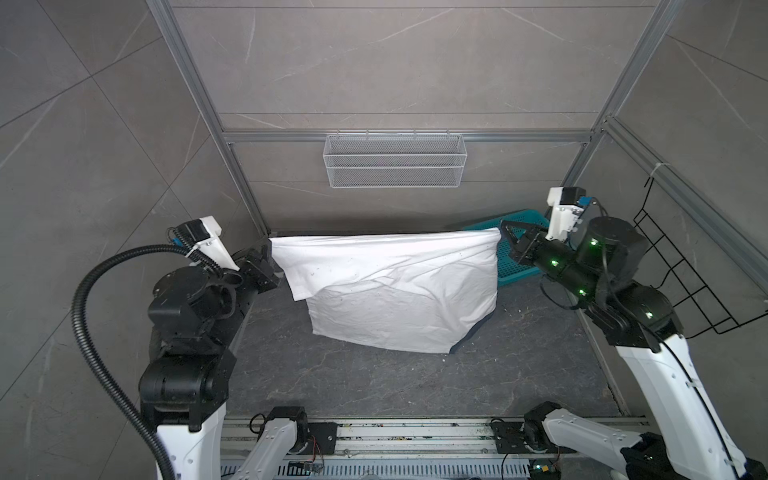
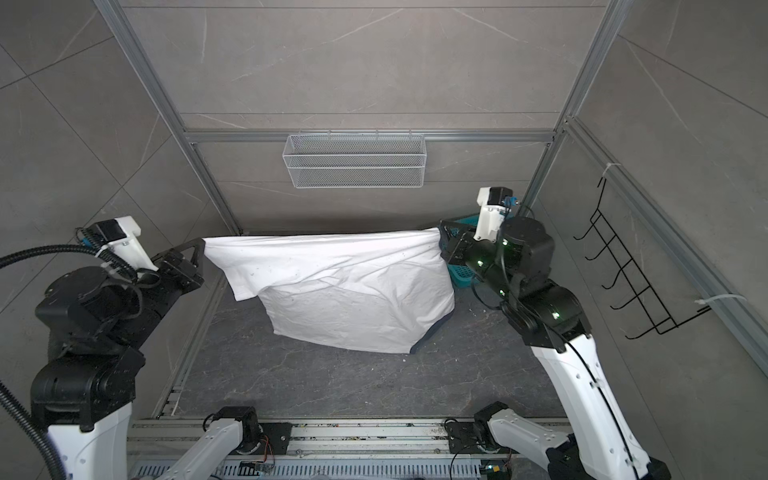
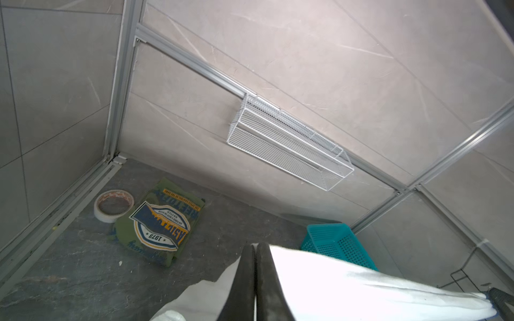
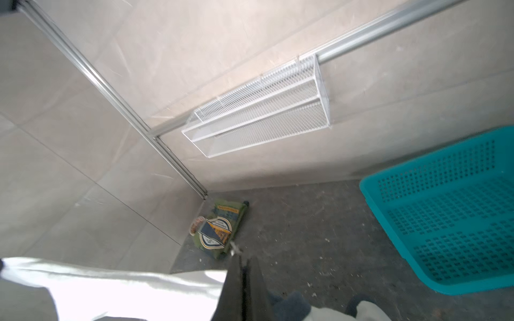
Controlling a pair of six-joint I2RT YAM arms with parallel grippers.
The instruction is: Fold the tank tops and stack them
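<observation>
Fingers [image 3: 240,280] pinched shut on white tank top [image 1: 386,291] corners, left gripper [image 2: 202,246] & right gripper [image 1: 503,233]; hold edge taut, lower evenly to lay flat w/o wrinkles.

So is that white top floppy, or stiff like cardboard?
Probably floppy: the white tank top sags and creases between the left gripper and right gripper. Likely light too, since two small pinches lift its edge.

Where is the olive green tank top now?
Both wrist views show the olive green tank top folded on the table in the far left corner, beside a roll of tape; the white tank top hides it in both top views.
</observation>
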